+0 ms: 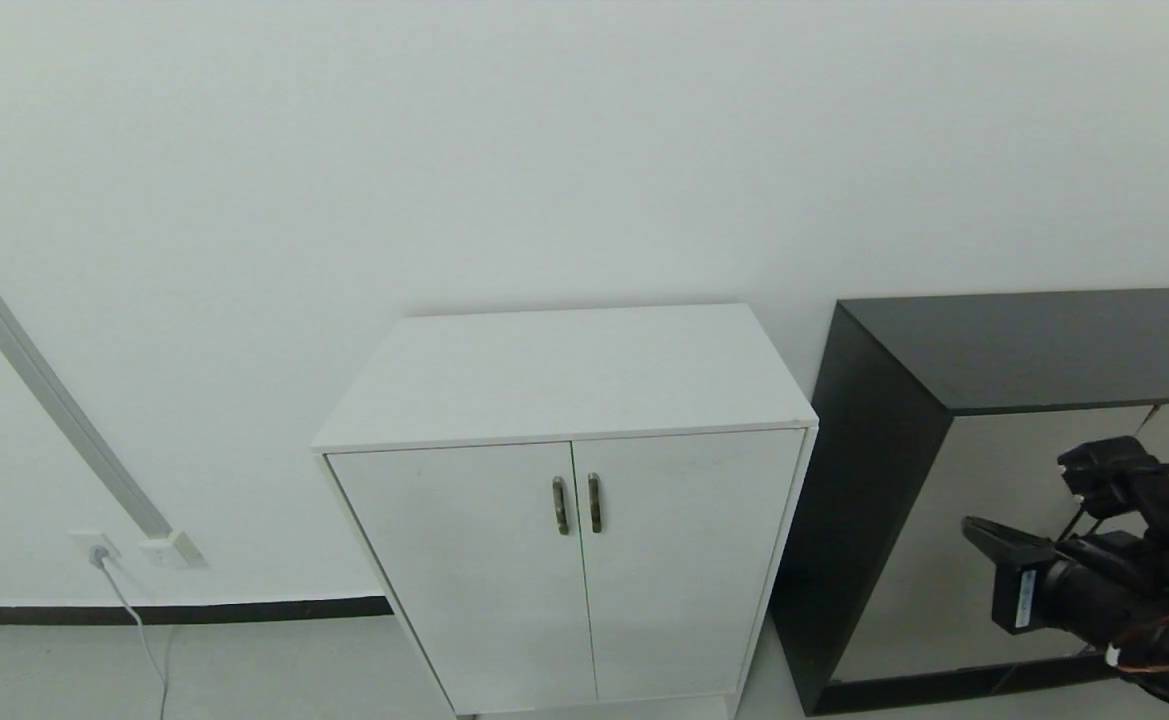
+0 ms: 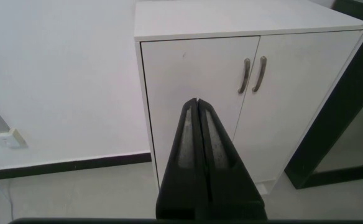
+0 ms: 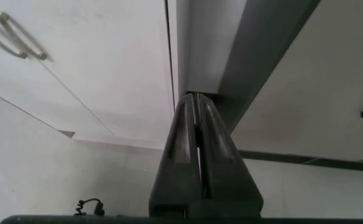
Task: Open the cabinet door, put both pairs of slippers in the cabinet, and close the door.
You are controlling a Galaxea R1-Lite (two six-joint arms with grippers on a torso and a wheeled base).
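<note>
A white two-door cabinet (image 1: 564, 380) stands against the wall with both doors closed. Its two dark handles (image 1: 577, 504) sit side by side at the middle seam. In the left wrist view my left gripper (image 2: 197, 102) is shut with nothing in it, held in front of the left door (image 2: 194, 68), some way off from the handles (image 2: 252, 74). My right arm (image 1: 1094, 590) hangs low to the right of the cabinet. Its gripper (image 3: 197, 96) is shut and empty, pointing at the gap between the cabinet's right side (image 3: 107, 74) and a dark cabinet.
A black cabinet with grey doors stands directly right of the white cabinet. On the left wall are a slanted cable duct (image 1: 44, 390) and a socket with a plugged-in white cable (image 1: 94, 548) trailing down to the grey floor (image 1: 244, 670).
</note>
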